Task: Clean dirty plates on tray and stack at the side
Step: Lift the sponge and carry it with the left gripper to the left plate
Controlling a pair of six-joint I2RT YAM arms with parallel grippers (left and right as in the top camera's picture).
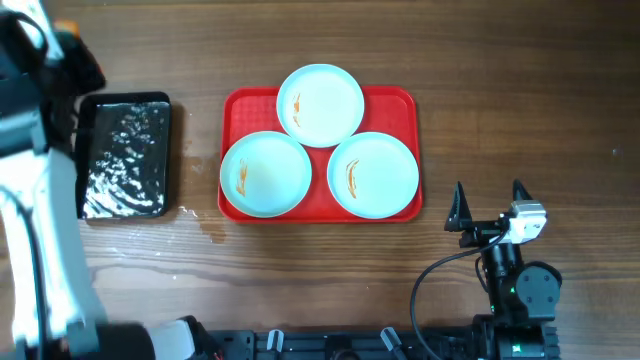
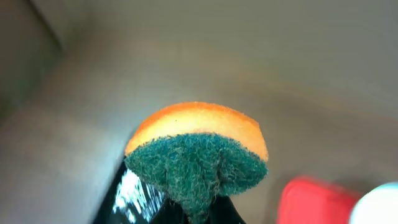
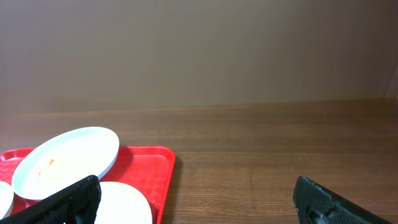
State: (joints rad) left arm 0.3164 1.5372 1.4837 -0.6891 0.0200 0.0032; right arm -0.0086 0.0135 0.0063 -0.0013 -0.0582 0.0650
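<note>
The left gripper [image 2: 199, 214] clamps a sponge [image 2: 198, 155] beyond the black tray [image 1: 125, 155], with the 3 plates [image 1: 320, 105] on the red tray [image 1: 243, 103] lying to its right. The right gripper [image 1: 488, 195], jaws apart, sits nearer.

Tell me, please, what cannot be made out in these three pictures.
- Left wrist view: the sponge hides most of the left tool; the tray and one plate are blurred in the corner.
- Right wrist view: a finger of the right tool and the bottom edge cut off the nearest plate.
- Overhead view: the left arm is blurred and cut off.
</note>
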